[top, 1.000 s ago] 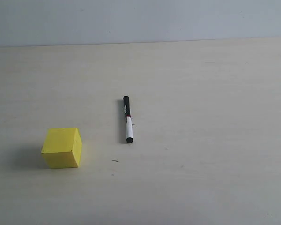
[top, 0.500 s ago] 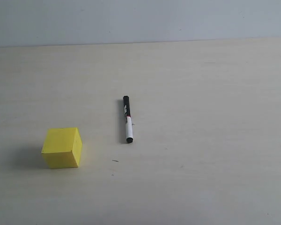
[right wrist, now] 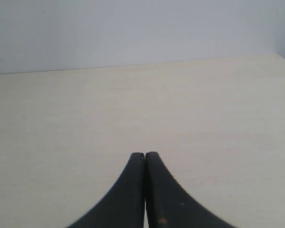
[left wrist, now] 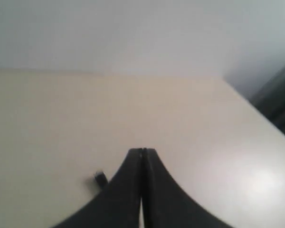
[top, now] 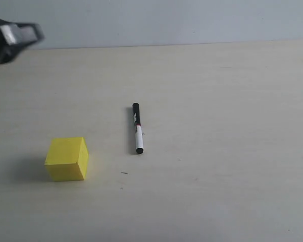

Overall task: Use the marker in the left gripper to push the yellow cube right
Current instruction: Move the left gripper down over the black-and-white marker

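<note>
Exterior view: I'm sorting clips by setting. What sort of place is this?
Probably a robot test bench: a pale tabletop against a plain wall, a yellow cube, a marker, and the left gripper nearby.

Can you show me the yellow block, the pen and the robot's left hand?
yellow cube (top: 66, 159): exterior view, on its top face.
marker (top: 137, 128): exterior view, mid-barrel, where black meets white.
left gripper (left wrist: 142, 153): left wrist view, where its shut fingertips meet.
</note>
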